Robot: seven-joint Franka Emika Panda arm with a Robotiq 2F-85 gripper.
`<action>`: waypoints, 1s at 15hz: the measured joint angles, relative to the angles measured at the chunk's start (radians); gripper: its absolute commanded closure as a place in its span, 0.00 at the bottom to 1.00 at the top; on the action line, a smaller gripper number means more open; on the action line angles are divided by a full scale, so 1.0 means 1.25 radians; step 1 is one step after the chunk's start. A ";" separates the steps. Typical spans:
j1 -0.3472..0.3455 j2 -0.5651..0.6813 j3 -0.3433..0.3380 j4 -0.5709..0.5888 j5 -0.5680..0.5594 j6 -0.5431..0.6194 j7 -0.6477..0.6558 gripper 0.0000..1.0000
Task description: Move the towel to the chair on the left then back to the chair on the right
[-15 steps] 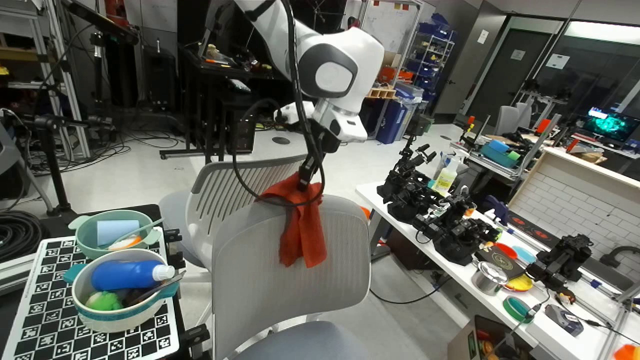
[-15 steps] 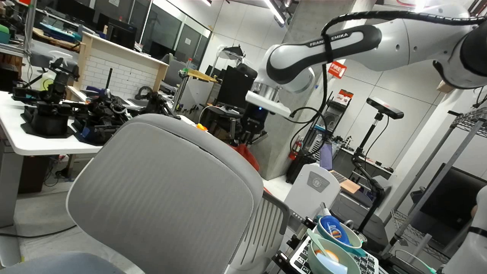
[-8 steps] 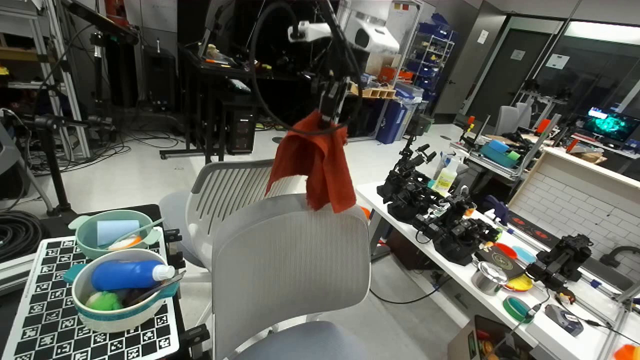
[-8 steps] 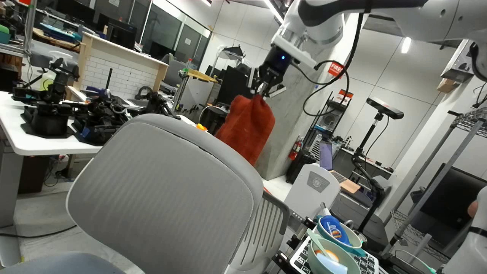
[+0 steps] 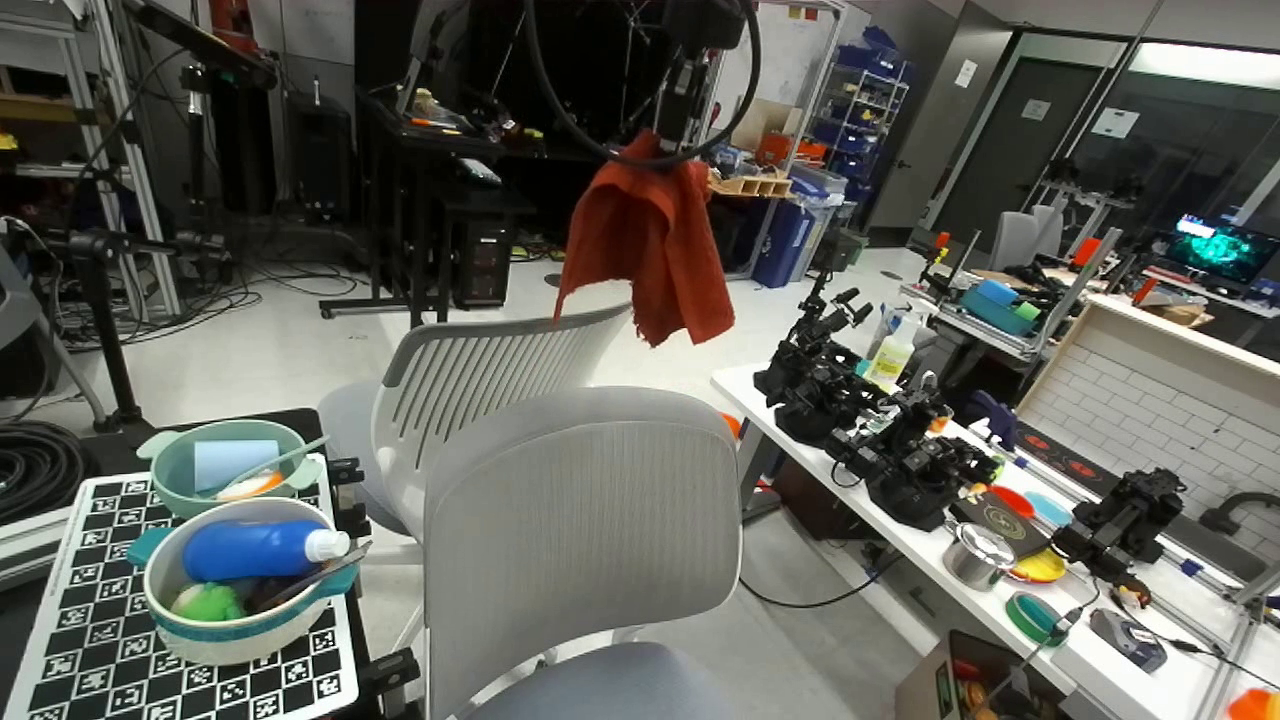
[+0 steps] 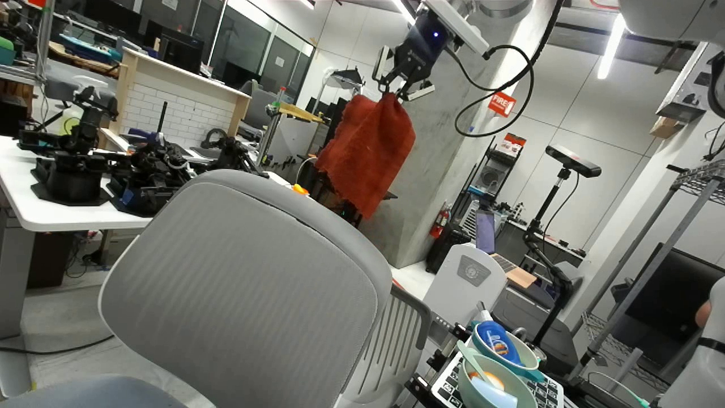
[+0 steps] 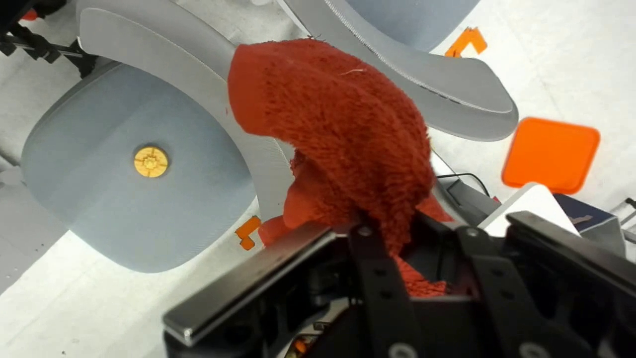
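The brick-red, fuzzy cloth towel (image 6: 368,156) hangs in mid-air, seemingly touching nothing below. Carrying it well, I judge, means keeping its lower hem high and moving slowly so it swings little, then settling the flaps evenly to either side before release. It droops in uneven folds, bunched at the grip, its bottom edge looking frayed. The black two-fingered pincer (image 6: 393,92) is clamped on that gathered top. In an exterior view the grey chair with a smooth front (image 5: 585,500) and the grey chair with a slotted shell (image 5: 470,390) stand lower down, seemingly back to back. Which counts as left I cannot tell, so the hem had best clear both.
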 measured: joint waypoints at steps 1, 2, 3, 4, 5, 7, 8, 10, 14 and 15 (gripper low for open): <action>0.001 0.005 0.004 0.009 0.000 -0.003 0.000 0.97; 0.003 0.012 0.008 0.015 0.000 -0.005 0.000 0.97; 0.005 0.019 0.011 0.020 0.000 -0.006 0.000 0.97; 0.008 0.027 0.014 0.024 0.000 -0.006 0.000 0.97; 0.012 0.035 0.016 0.024 0.000 -0.006 0.000 0.97; 0.018 0.050 0.018 0.025 0.000 -0.006 0.000 0.97; 0.021 0.058 0.018 0.025 0.000 -0.006 0.000 0.97; 0.022 0.072 0.018 0.025 0.000 -0.006 0.000 0.97; 0.023 0.095 0.018 0.025 0.000 -0.006 0.001 0.97; 0.024 0.099 0.018 0.025 0.000 -0.006 0.001 0.97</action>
